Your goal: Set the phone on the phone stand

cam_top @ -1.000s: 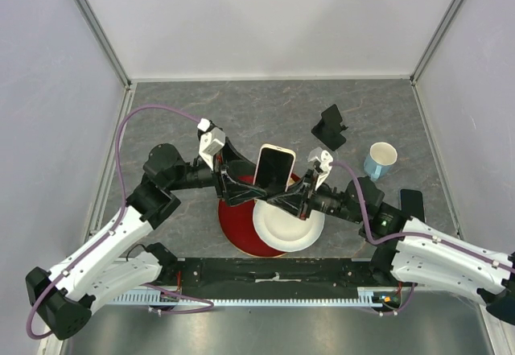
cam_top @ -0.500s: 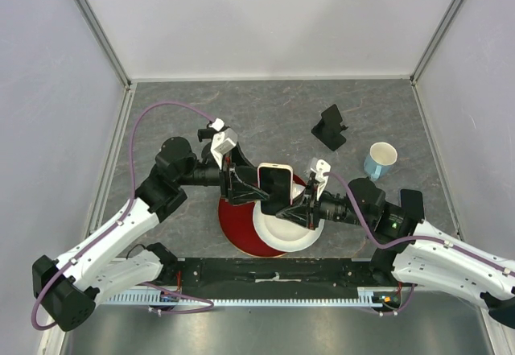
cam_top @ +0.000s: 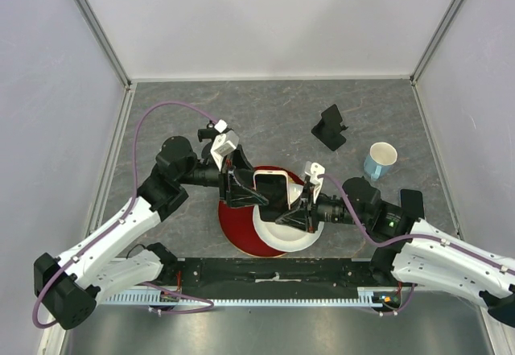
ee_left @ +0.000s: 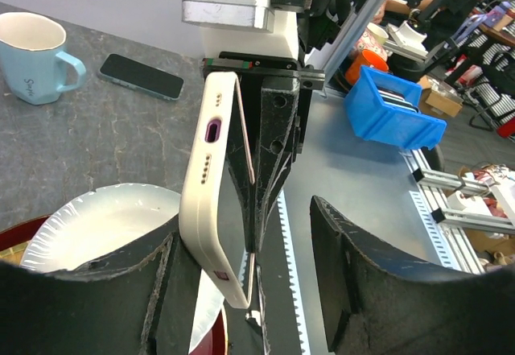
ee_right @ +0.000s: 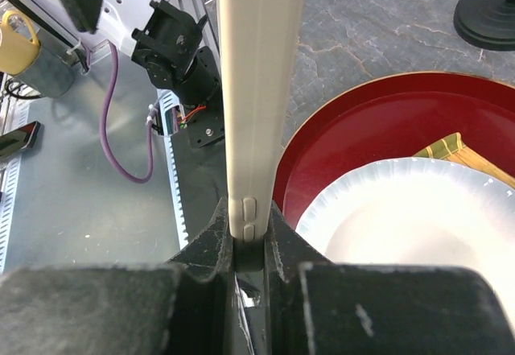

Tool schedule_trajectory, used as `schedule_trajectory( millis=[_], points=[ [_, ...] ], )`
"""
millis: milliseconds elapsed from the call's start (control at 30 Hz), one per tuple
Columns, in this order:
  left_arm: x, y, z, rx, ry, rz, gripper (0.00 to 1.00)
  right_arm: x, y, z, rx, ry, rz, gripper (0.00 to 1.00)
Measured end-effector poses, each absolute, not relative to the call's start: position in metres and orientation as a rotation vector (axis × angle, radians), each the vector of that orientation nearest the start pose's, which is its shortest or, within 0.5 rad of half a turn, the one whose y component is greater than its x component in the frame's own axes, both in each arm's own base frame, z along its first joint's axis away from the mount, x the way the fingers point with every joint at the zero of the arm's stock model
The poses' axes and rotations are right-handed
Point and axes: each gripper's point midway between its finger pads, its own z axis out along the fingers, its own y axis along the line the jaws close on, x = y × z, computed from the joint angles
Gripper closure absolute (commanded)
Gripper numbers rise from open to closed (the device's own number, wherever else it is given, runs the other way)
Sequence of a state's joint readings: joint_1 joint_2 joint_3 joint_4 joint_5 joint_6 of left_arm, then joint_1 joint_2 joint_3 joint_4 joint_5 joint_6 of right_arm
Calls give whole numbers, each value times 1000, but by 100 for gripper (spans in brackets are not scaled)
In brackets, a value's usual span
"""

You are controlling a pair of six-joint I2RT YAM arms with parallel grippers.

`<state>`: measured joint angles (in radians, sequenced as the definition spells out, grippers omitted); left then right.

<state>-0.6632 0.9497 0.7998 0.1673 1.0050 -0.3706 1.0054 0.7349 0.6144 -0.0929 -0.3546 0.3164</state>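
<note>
Phone point(cam_top: 272, 187): slim, blk screen, pale pinkish rim.

The phone point(ee_right: 259, 89) runs past the right wrist view's top edge.

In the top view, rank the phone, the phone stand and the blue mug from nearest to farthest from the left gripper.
1. phone: right at the left gripper, between its open jaws.
2. phone stand: farther back, to the right.
3. blue mug: far right side.
</note>
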Motion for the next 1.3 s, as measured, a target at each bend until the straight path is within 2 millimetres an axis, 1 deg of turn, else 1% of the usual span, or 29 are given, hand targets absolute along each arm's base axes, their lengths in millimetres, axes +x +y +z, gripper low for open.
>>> schedule_trajectory(
  millis=[133,167,233,267,367,467,633,667,700,733,767,833,867,900,933,1000,1100,1167,1233,1300],
  points=[
    [117,-293,313,1111,1433,-1567,42,96,291,226,-940,1741,1234,100],
    [117,-293,313,1112,1433,-1571,44,96,292,225,-945,1744,1233,100],
    [118,-294,312,1110,1437,-1575,49,96,294,223,-954,1745,1236,100],
    [118,-294,312,1108,1439,-1576,55,96,295,223,-960,1743,1238,100],
    [120,-294,312,1104,1443,-1576,62,96,298,224,-975,1734,1240,100],
    [121,-294,311,1102,1444,-1575,65,95,300,225,-987,1723,1243,100],
    [123,-296,308,1101,1457,-1578,65,97,305,224,-999,1733,1245,100],
    [123,-296,307,1100,1460,-1579,68,97,305,223,-1001,1733,1246,100],
    [123,-296,307,1100,1461,-1578,74,98,306,223,-1001,1732,1246,100],
    [123,-296,307,1100,1461,-1578,83,97,306,224,-1002,1731,1246,100],
    [124,-296,307,1099,1461,-1576,98,97,306,224,-1004,1729,1247,100],
    [124,-296,307,1098,1461,-1575,98,96,307,225,-1011,1723,1253,100],
    [124,-296,308,1099,1457,-1573,98,96,307,225,-1009,1722,1250,92],
    [125,-296,308,1098,1456,-1571,98,97,307,225,-1008,1723,1248,62],
    [124,-296,309,1096,1455,-1569,98,97,306,226,-1006,1724,1247,49],
    [127,-295,309,1081,1458,-1546,98,101,306,228,-982,1731,1230,30],
    [135,-290,310,1007,1494,-1456,98,120,301,234,-876,1753,1137,21],
    [151,-281,315,893,1514,-1324,98,137,292,234,-782,1785,1045,19],
    [172,-261,325,740,1504,-1153,98,153,283,231,-693,1820,953,18],
    [188,-236,337,591,1475,-1004,98,168,273,223,-603,1864,857,18]
  ],
)
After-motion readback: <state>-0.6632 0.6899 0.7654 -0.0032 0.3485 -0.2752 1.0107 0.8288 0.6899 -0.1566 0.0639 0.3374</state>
